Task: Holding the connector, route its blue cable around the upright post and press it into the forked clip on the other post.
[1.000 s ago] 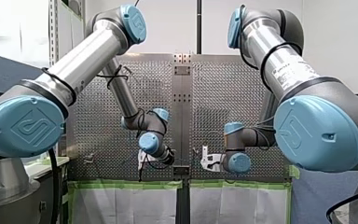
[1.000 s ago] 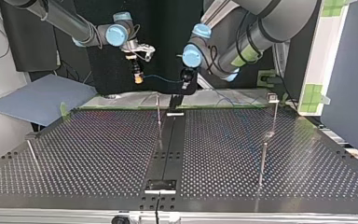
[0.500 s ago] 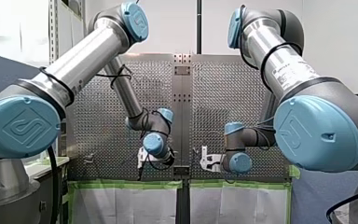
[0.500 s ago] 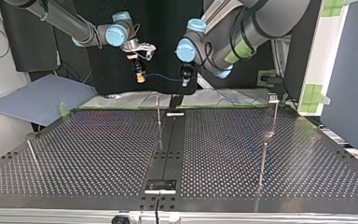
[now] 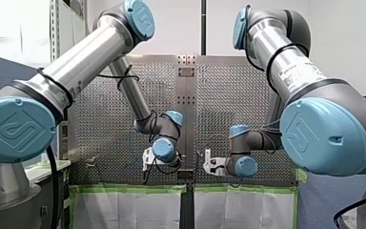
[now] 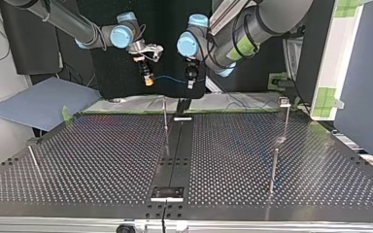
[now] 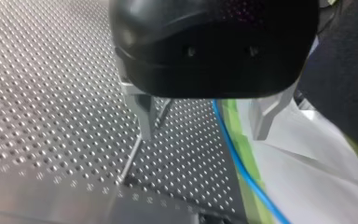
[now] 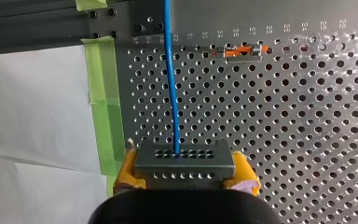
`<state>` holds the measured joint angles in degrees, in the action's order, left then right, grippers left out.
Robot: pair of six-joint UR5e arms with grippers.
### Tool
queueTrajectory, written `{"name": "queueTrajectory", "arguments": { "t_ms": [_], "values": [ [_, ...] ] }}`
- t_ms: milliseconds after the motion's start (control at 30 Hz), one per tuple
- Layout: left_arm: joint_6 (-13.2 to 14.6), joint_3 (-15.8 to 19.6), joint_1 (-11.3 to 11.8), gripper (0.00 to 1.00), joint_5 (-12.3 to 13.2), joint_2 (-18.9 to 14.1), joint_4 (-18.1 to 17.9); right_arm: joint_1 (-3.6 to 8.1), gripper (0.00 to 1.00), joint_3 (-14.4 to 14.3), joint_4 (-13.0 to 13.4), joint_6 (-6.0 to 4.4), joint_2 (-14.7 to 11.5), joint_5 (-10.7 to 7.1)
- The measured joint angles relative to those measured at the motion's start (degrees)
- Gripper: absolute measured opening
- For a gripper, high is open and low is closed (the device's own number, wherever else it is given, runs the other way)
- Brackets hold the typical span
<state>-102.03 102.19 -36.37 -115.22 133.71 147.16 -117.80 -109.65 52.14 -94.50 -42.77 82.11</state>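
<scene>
Above the upright post point(image 6: 165, 115), arm-ward: connector point(image 8: 184, 161), clamped by the yellow pads point(image 8: 127, 171) of the right end effector point(image 8: 185, 164); blue cable point(image 8: 171, 84), passed between the spread, ungripping fingers point(image 7: 144, 116) of the left end effector point(image 7: 203, 134). Cable is best kept taut and lowered against the post before the forked clip point(image 6: 284, 101) is sought.

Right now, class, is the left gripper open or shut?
Open: left gripper's fingers stand wide apart, with the blue cable passing between them.

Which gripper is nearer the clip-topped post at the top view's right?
Left. In the top view my left gripper hangs left of the post; my right gripper, holding the connector, is farther left.
</scene>
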Motion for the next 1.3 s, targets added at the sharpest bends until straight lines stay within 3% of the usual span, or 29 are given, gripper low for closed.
{"name": "queueTrajectory", "arguments": {
  "t_ms": [300, 633, 1067, 1300],
  "values": [
    [-0.4, 0.0, -2.3, 1.0, -4.6, 0.0, -1.9, 0.17, 0.0, 0.0, 0.1, 0.0, 0.0, -0.02],
    [-1.8, 0.0, -2.1, 1.0, -9.1, 0.0, -2.6, 0.29, 0.0, 0.0, 0.0, 0.0, 0.0, -0.25],
    [-3.5, -0.1, -1.5, 1.0, -7.1, 0.3, -2.4, 0.17, 0.0, 0.0, -0.1, -0.41, 0.0, -0.36],
    [-4.2, -1.6, -1.5, 1.0, -7.1, 3.3, -1.6, 0.22, 0.0, 0.0, -0.1, -0.77, 0.0, -0.37]
  ]
}}
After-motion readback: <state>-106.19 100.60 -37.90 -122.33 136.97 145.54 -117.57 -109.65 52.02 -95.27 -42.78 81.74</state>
